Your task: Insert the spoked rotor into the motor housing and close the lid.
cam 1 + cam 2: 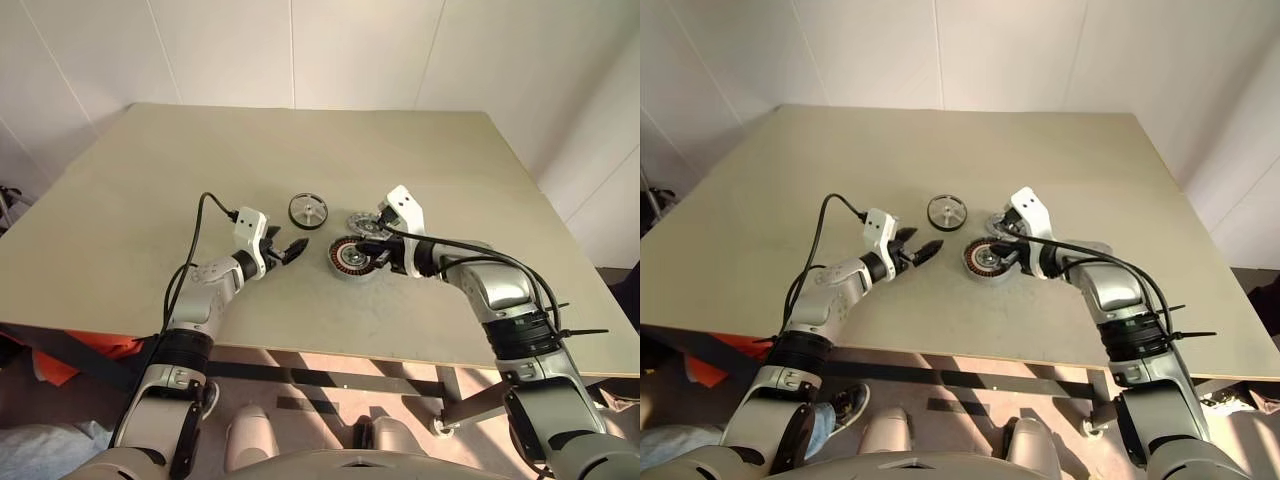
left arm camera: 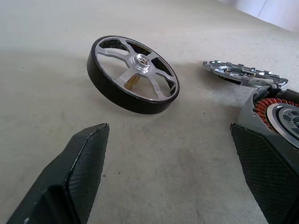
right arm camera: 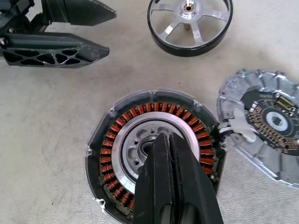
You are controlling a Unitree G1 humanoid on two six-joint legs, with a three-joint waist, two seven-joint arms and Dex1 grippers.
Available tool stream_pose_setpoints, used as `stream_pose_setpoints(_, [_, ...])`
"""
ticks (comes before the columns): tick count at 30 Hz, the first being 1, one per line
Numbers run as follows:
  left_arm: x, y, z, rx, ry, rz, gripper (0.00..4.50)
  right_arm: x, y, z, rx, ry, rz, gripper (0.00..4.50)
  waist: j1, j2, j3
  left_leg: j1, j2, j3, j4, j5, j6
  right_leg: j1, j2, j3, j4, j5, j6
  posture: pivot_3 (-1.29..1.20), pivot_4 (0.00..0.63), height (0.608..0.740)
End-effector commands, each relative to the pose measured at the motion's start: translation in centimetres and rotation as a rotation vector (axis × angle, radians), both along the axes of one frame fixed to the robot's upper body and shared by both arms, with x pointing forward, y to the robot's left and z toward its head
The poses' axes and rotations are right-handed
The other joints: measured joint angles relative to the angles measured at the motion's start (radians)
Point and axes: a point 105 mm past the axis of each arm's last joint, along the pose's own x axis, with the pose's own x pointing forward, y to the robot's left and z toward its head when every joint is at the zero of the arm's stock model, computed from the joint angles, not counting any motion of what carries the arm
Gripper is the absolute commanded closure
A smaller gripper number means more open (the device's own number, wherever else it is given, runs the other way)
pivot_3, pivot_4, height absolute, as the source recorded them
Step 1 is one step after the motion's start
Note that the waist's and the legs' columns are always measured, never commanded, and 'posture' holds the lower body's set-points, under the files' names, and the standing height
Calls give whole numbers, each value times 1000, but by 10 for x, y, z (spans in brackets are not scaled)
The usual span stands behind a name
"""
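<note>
Closed right gripper [image 3: 169, 140] over copper-wound motor housing [image 3: 117, 140]; left gripper [image 1: 292, 250] spread.

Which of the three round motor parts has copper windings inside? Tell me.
The motor housing, directly under the right gripper, whose fingers are shut over its centre. The spoked rotor is black-rimmed with silver spokes, and the lid is a flat grey disc.
</note>
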Motion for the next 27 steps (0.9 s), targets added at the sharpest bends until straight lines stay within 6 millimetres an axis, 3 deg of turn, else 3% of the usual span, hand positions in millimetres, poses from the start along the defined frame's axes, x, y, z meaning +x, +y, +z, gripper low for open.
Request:
stream_pose_setpoints(1, [4,1,13,-4,-52,6,90,-3,6,-3,-17,-15,22,4481,0,0,0,0,0,0,0,0,0,0,0,0,0,0,0,0,0,740])
stream_pose_setpoints(5, [4,3,13,-3,-51,12,90,-1,4,-1,-12,-20,6,4481,-1,0,0,4,0,0,0,0,0,4,0,0,0,0,0,0,0,740])
stream_pose_setpoints(10, [5,2,12,-3,-47,16,90,10,0,31,22,-98,-4,4481,-1,0,0,5,0,0,0,0,0,6,0,0,0,0,0,0,0,740])
stream_pose_setpoints(15, [11,7,11,-23,-28,73,90,13,-1,48,28,-147,-10,4481,-1,0,0,5,0,0,0,0,0,6,0,0,0,0,0,0,0,740])
stream_pose_setpoints(21, [35,31,9,-178,83,299,90,18,-7,61,32,-182,-37,4481,0,0,0,5,0,0,0,0,0,6,0,0,-1,0,0,0,0,740])
stream_pose_setpoints(27, [48,14,15,-365,182,270,90,18,-10,62,32,-184,-43,4481,4,0,0,4,-1,0,0,0,0,6,0,0,-2,0,0,0,0,740])
